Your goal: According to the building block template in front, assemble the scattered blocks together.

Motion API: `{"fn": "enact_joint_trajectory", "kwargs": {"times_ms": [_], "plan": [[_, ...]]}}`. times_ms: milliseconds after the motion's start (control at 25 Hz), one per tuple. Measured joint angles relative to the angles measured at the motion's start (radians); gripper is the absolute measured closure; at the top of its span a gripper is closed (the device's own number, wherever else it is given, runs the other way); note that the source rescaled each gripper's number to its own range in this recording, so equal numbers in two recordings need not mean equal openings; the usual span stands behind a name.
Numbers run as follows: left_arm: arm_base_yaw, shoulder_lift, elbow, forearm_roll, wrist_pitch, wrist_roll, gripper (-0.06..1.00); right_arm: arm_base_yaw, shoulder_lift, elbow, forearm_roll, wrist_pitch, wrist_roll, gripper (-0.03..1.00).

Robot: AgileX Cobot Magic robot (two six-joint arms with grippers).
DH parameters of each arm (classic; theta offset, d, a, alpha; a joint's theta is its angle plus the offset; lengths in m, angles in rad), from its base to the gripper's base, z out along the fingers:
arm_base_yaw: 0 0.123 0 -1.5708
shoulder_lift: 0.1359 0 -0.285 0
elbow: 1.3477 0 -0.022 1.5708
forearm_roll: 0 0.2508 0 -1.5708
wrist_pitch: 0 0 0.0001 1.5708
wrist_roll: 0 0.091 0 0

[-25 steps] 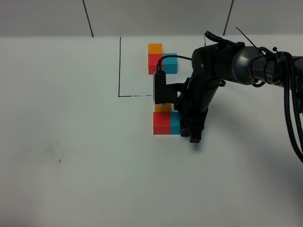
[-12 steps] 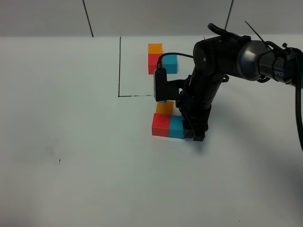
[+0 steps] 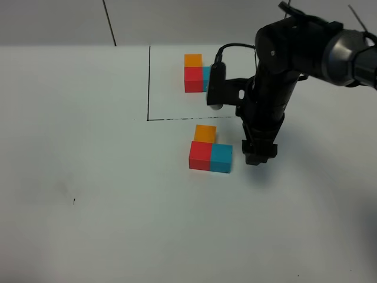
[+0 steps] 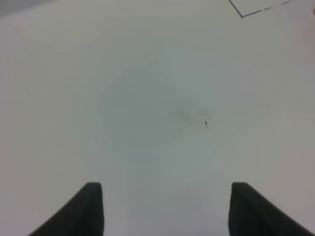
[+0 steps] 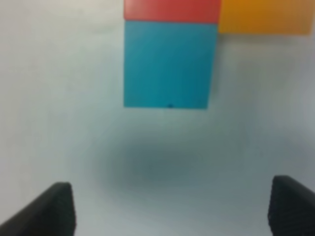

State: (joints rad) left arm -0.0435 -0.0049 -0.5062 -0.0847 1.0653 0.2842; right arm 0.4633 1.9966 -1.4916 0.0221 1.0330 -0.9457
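exterior high: template [image 3: 193, 72] teal cube (arm-hidden)

- White table [image 3: 88, 177], matte, marked with thin black drawn lines [image 3: 148, 82] forming a corner.
- Inside that corner: building block template [image 3: 193, 73], orange over red, teal-blue partly hidden behind the arm.
- Just outside the lines: scattered blocks [image 3: 210, 151] pushed together in an L, orange behind red, teal-blue touching red.
- Small dark speck [image 3: 74, 201] on bare surface, well apart.

even bright overhead light; faint soft shadows on white table [image 3: 88, 177]; right wrist view blurred, out of focus.
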Motion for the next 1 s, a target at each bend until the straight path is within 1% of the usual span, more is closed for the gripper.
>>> {"fn": "enact_joint_trajectory", "kwargs": {"times_ms": [80,120,200,320,440,520,600,720,840,1000], "plan": [[0.0,0.0,0.0,0.0,0.0,0.0,0.68,-0.044,-0.039,0.003,0.007,-0.002,0.084,0.33],[0.0,0.0,0.0,0.0,0.0,0.0,0.68,-0.078,-0.06,0.011,0.013,-0.016,0.146,0.33],[0.0,0.0,0.0,0.0,0.0,0.0,0.68,-0.157,-0.101,0.044,0.028,-0.076,0.301,0.33],[0.0,0.0,0.0,0.0,0.0,0.0,0.68,-0.305,-0.161,0.132,0.033,-0.189,0.522,0.32],[0.0,0.0,0.0,0.0,0.0,0.0,0.68,-0.446,-0.227,0.238,0.019,-0.262,0.657,0.32],[0.0,0.0,0.0,0.0,0.0,0.0,0.68,-0.502,-0.287,0.292,0.005,-0.272,0.695,0.32],[0.0,0.0,0.0,0.0,0.0,0.0,0.68,-0.532,-0.351,0.334,-0.01,-0.274,0.709,0.31],[0.0,0.0,0.0,0.0,0.0,0.0,0.68,-0.536,-0.455,0.384,-0.022,-0.269,0.714,0.27],[0.0,0.0,0.0,0.0,0.0,0.0,0.68,-0.528,-0.57,0.439,-0.011,-0.234,0.722,0.21],[0.0,0.0,0.0,0.0,0.0,0.0,0.68,-0.504,-0.742,0.55,-0.006,-0.189,0.774,0.19]]}}
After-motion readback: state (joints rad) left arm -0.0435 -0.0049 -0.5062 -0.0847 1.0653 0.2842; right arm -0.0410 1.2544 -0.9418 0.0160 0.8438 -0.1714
